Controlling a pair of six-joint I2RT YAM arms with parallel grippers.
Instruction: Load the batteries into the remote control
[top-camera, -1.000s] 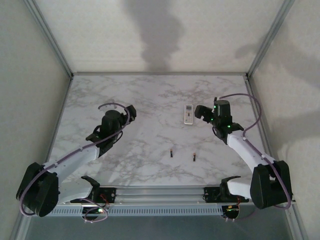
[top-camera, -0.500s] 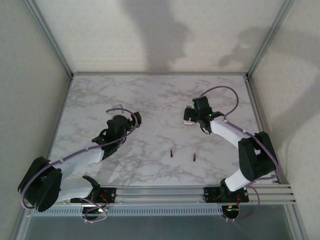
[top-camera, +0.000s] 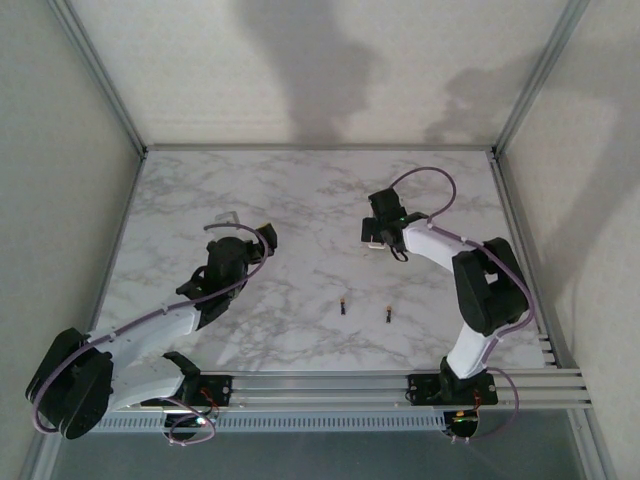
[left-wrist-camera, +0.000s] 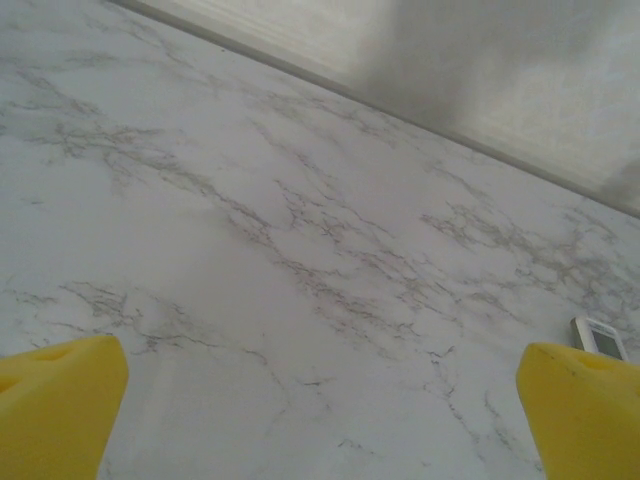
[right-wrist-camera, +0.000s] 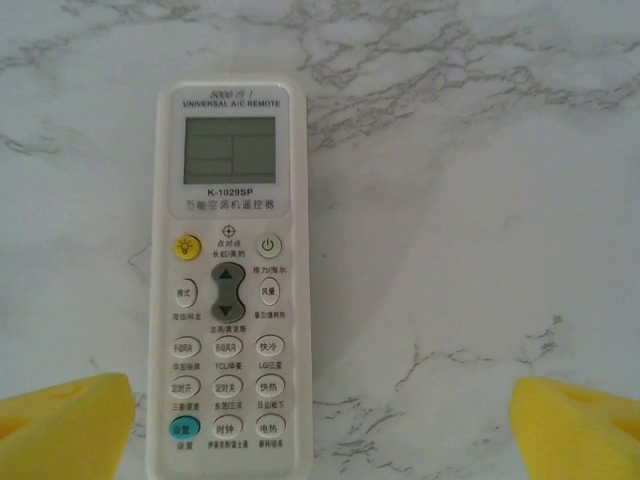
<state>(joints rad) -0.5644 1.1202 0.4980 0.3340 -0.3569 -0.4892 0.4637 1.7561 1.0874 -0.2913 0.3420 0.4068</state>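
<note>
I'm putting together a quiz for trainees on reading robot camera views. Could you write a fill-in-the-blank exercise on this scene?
1. The remote control lies with its buttons facing ____.
2. ____ batteries lie on the table, apart from the remote control.
3. The right gripper hangs, jaws open, over the ____.
4. The left gripper has its jaws ____, with nothing between them.
Missing words: up; two; remote control; open.

White marble-veined tabletop (top-camera: 300, 200) within pale, shadow-streaked walls (top-camera: 400, 70) and grey metal corner posts (top-camera: 98, 75)
</note>
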